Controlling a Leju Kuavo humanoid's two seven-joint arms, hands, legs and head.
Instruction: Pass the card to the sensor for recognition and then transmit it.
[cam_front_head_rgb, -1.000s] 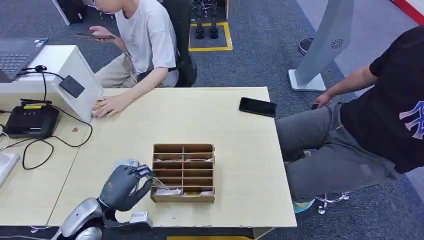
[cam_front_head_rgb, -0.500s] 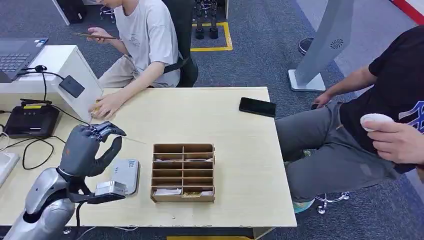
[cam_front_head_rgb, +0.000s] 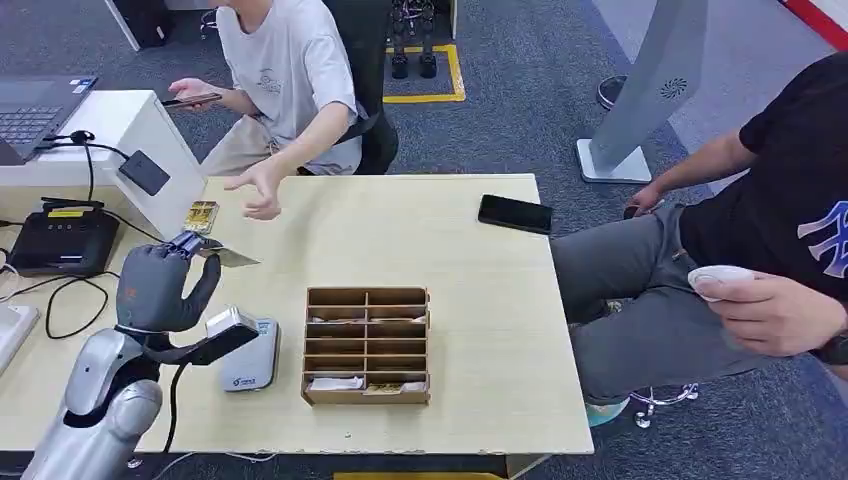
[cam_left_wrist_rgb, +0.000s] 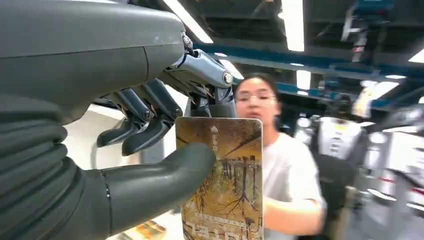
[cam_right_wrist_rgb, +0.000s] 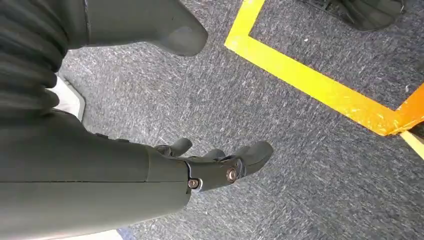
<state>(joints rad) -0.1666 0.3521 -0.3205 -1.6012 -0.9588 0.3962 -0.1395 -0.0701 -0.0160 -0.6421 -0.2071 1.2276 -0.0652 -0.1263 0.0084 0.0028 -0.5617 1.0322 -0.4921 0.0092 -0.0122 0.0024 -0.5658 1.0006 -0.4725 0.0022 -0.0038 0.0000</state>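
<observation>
Pinching the card (cam_front_head_rgb: 228, 257) between thumb and fingers, your left robot hand (cam_front_head_rgb: 158, 288) holds it raised above the left part of the surface (cam_front_head_rgb: 470, 300), near the person's hand (cam_front_head_rgb: 258, 189) reaching in from the far side and a second card (cam_front_head_rgb: 201, 216) lying flat on the surface; in the left wrist view you see the thumb (cam_left_wrist_rgb: 165, 180) pressed on the card's golden printed face. Your right robot hand (cam_right_wrist_rgb: 210, 162) hangs over grey carpet with yellow tape (cam_right_wrist_rgb: 310, 80), fingers loosely apart and holding nothing, while the grey sensor (cam_front_head_rgb: 247, 357) sits beside the wooden compartment box (cam_front_head_rgb: 367, 345)
</observation>
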